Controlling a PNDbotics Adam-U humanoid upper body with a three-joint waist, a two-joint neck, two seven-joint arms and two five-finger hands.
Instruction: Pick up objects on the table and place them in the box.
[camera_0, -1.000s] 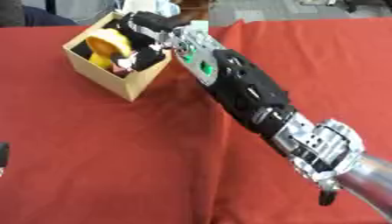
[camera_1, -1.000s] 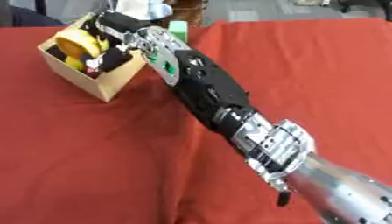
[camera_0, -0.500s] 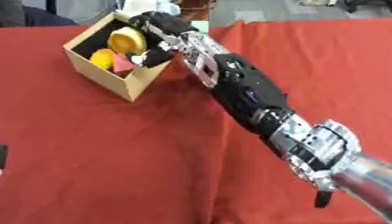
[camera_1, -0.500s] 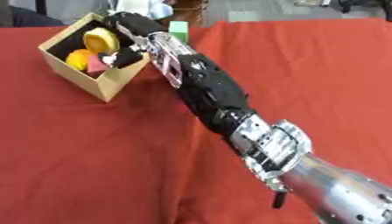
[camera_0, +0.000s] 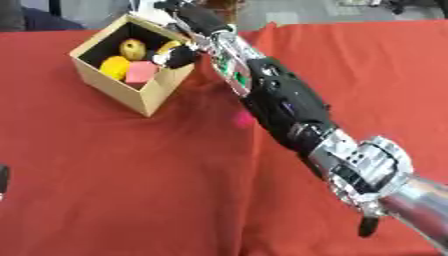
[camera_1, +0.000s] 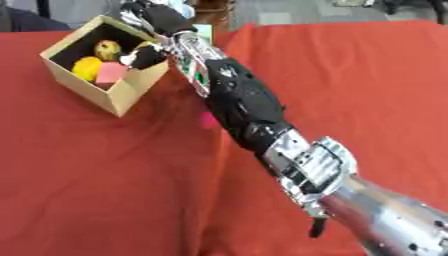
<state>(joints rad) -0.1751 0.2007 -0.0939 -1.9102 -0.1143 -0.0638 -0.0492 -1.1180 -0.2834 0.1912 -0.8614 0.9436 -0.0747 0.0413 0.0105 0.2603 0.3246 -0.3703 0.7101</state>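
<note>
A tan cardboard box (camera_0: 107, 84) stands at the far left of the red-clothed table (camera_0: 105, 180). Inside lie a round yellow thing (camera_0: 115, 67), a pink block (camera_0: 140, 74) and a yellow-brown fruit (camera_0: 133, 48). My right arm stretches from the lower right up to the box, and my right hand (camera_0: 194, 21) hangs open over the box's far right corner, one finger (camera_0: 178, 57) drooping across the rim, nothing held. A small spot of pink light falls on the cloth beside my forearm. A dark sliver of my left hand (camera_0: 3, 181) shows at the left edge.
The red cloth has a fold running from the far edge (camera_0: 267, 35) down under my arm. Beyond the table's far edge there is grey floor and dark furniture (camera_0: 35, 17).
The right hand was low over the box with a yellow thing in it; it has let go and drawn back to the far right corner. The box's contents now show.
</note>
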